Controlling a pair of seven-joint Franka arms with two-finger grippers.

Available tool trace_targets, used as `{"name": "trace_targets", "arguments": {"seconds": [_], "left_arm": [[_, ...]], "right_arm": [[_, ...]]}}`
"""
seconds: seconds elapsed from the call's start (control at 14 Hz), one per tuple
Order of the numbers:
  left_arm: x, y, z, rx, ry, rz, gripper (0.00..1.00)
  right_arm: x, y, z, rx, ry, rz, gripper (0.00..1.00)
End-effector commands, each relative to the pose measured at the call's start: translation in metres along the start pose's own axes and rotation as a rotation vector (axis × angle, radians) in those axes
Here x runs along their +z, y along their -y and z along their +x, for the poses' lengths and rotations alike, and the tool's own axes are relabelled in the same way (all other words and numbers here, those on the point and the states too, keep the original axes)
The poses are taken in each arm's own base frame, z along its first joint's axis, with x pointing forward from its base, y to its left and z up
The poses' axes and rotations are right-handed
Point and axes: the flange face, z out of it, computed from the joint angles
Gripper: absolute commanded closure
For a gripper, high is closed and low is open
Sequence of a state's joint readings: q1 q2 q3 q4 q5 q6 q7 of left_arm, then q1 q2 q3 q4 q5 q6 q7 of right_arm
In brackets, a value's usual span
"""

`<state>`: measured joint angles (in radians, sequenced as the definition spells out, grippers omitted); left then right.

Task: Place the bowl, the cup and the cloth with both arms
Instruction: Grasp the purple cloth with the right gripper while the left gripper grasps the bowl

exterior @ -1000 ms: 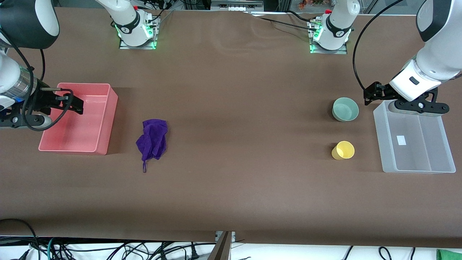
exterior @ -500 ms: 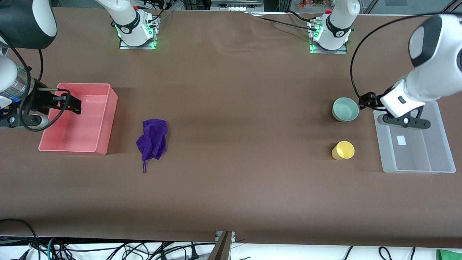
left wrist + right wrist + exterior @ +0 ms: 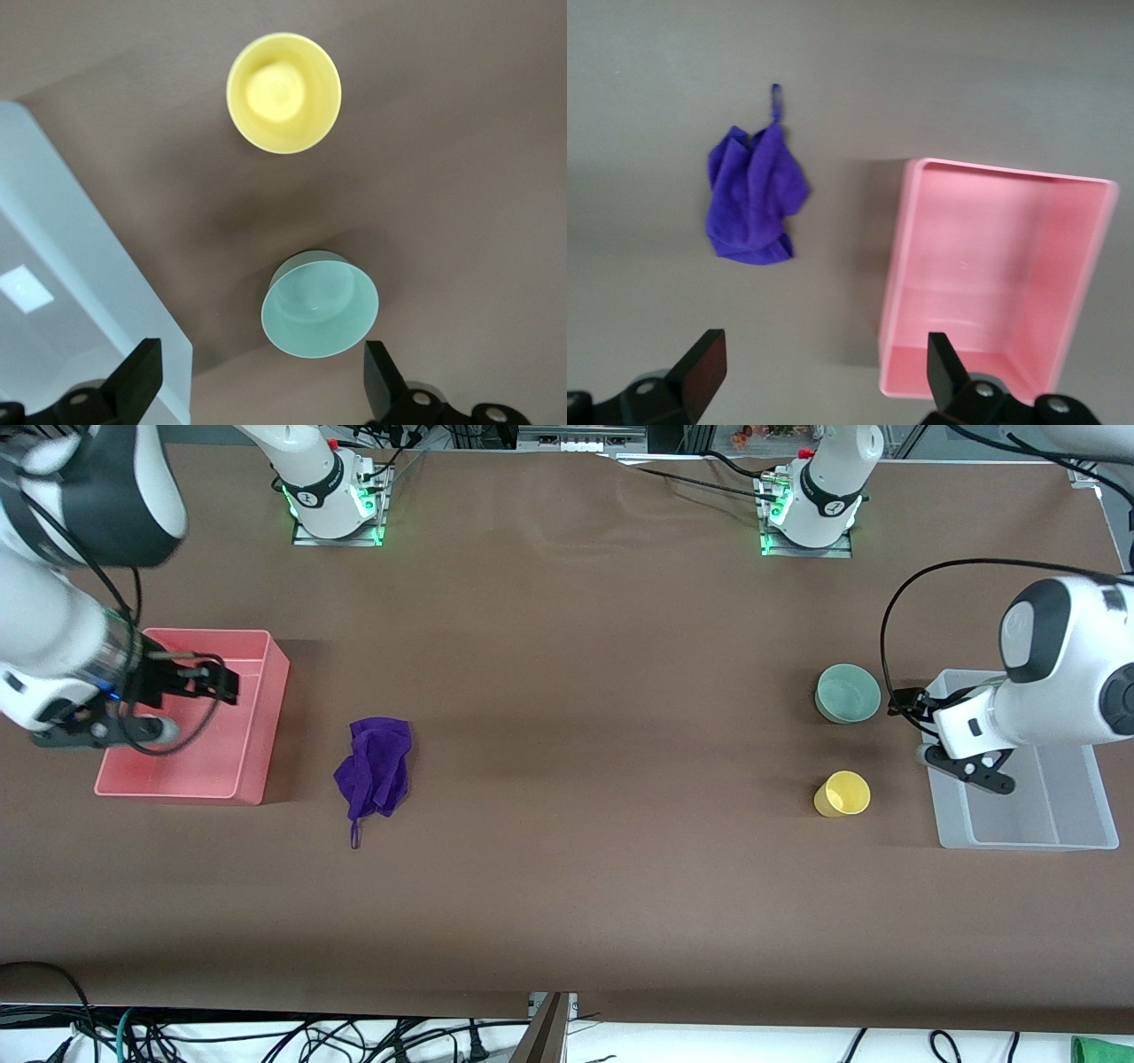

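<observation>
Bowl (image 3: 848,693) on the table toward the left arm's end, just beside the clear bin (image 3: 1063,815), farther from the front camera than the cup (image 3: 842,794). Left gripper (image 3: 902,701) up over the gap between bowl and bin, fingers spread wide and holding nothing; in the left wrist view, bowl (image 3: 320,303) between the two fingertips, cup (image 3: 283,92) well apart. Probably bowl first, almost straight down.

Cloth (image 3: 373,769) crumpled beside the pink bin (image 3: 257,717), long axis toward the front camera, loop at the nearer end. Right gripper (image 3: 226,682) over that bin, wide open, empty, cloth (image 3: 754,197) apart from it toward the table's middle.
</observation>
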<state>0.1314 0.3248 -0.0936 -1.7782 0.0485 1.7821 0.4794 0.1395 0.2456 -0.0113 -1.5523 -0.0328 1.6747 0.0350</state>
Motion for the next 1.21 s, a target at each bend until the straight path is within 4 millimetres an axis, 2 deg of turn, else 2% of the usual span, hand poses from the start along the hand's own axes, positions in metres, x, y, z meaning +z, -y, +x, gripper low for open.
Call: {"name": "trace_targets", "arguments": {"seconds": [0.0,0.21,0.29,0.43,0.5,0.64,0.79,0.86,0.93,1.0,1.07,1.14], "left_arm": [[0.023,0.002,0.002,0.146,0.036,0.008,0.00],[0.071,-0.002,-0.005,0.239,-0.013,0.037,0.00],[0.087,0.003,-0.009,0.271,-0.036,0.046,0.00],[0.118,0.002,-0.016,0.388,-0.064,0.064,0.00],[0.131,-0.002,-0.020,0.426,-0.068,0.067,0.00],[0.157,-0.012,-0.030,0.453,-0.075,0.071,0.00],[0.175,-0.019,-0.036,0.468,-0.111,0.098,0.00],[0.179,-0.021,-0.035,0.490,-0.128,0.114,0.09],[0.182,-0.020,-0.033,0.535,-0.122,0.124,0.38],[0.180,-0.020,-0.032,0.580,-0.120,0.133,0.92],[0.179,-0.019,-0.031,0.593,-0.122,0.136,1.00],[0.177,-0.018,-0.031,0.599,-0.122,0.138,1.00]], "right_arm": [[0.056,0.028,0.028,-0.014,0.022,0.068,0.00],[0.127,0.065,0.057,-0.062,0.019,0.092,0.00],[0.154,0.076,0.065,-0.082,0.025,0.099,0.00],[0.199,0.087,0.075,-0.100,0.037,0.104,0.00],[0.214,0.098,0.077,-0.115,0.038,0.104,0.00],[0.240,0.101,0.074,-0.116,0.055,0.103,0.00],[0.260,0.099,0.068,-0.113,0.059,0.103,0.00],[0.275,0.099,0.064,-0.111,0.055,0.104,0.00],[0.287,0.099,0.059,-0.109,0.044,0.104,0.00],[0.296,0.099,0.055,-0.108,0.036,0.104,0.00],[0.304,0.099,0.051,-0.109,0.029,0.104,0.00],[0.310,0.099,0.049,-0.112,0.013,0.101,0.03]]}}
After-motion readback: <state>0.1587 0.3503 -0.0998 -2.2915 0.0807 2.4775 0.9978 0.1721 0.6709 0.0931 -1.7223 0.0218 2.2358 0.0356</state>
